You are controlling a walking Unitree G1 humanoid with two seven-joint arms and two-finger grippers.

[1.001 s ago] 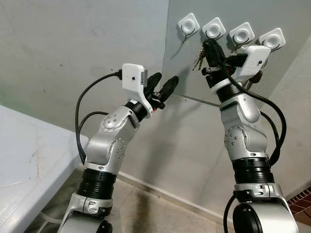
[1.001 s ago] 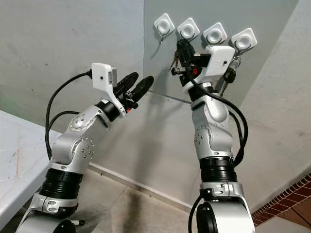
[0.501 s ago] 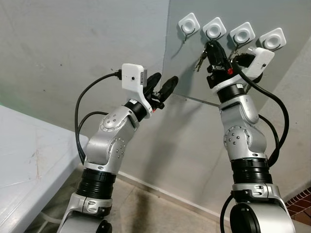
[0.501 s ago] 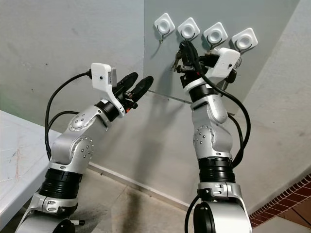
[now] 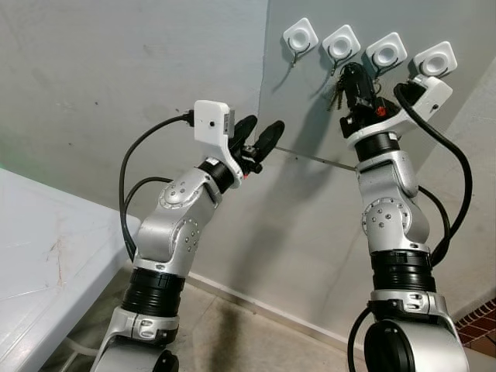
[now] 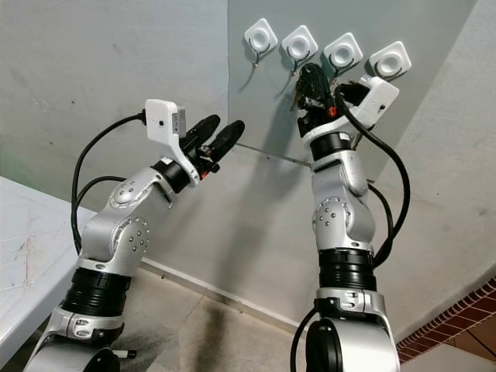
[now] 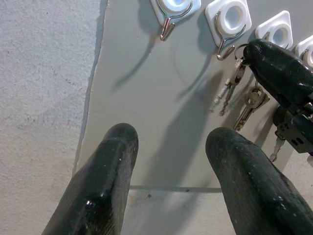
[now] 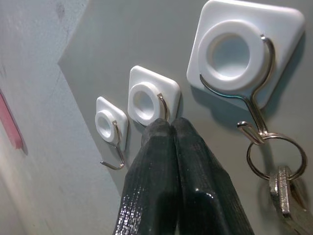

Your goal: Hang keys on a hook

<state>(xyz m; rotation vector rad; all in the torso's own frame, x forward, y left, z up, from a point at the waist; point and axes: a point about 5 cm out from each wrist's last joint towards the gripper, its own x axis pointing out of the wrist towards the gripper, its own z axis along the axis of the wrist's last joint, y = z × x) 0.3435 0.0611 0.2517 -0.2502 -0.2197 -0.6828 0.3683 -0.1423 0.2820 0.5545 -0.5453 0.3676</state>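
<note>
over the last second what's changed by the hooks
The right hand carried the keys toward the robot's right, to just under the second hook, shut on the key ring. The left hand stayed raised and open; the four hooks did not change.

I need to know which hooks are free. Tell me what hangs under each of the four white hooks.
The leftmost hook is bare. Under the second hook, the right gripper holds the keys; whether the ring is hooked is unclear. The third hook carries another key ring. The fourth hook is partly covered.
</note>
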